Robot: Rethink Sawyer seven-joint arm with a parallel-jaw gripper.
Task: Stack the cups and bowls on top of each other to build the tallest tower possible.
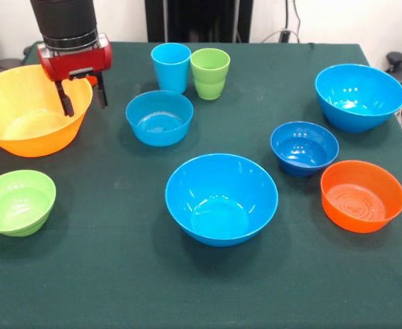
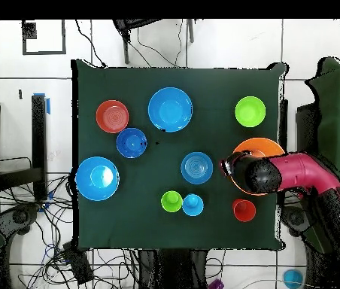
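My gripper (image 1: pixel 83 96) hangs at the far left, open and empty. One finger (image 1: pixel 66 101) shows over the wide yellow-orange bowl (image 1: pixel 29 113), the other just outside its rim. In the overhead view the arm covers much of this bowl (image 2: pixel 259 143) and the gripper (image 2: pixel 232 165). Two large bright blue bowls (image 1: pixel 221 199) (image 1: pixel 359 96), a medium light blue bowl (image 1: pixel 159 118), a dark blue bowl (image 1: pixel 304 147), an orange bowl (image 1: pixel 362 195) and a lime green bowl (image 1: pixel 16 202) stand apart. The light blue cup (image 1: pixel 171 66) and lime green cup (image 1: pixel 210 73) stand together. The orange cup (image 2: pixel 244 210) stands alone. No tower stands.
The dark green cloth (image 1: pixel 119 274) covers the table. Cables and a dark stand lie beyond the table's far edge. The cloth's near strip holds nothing.
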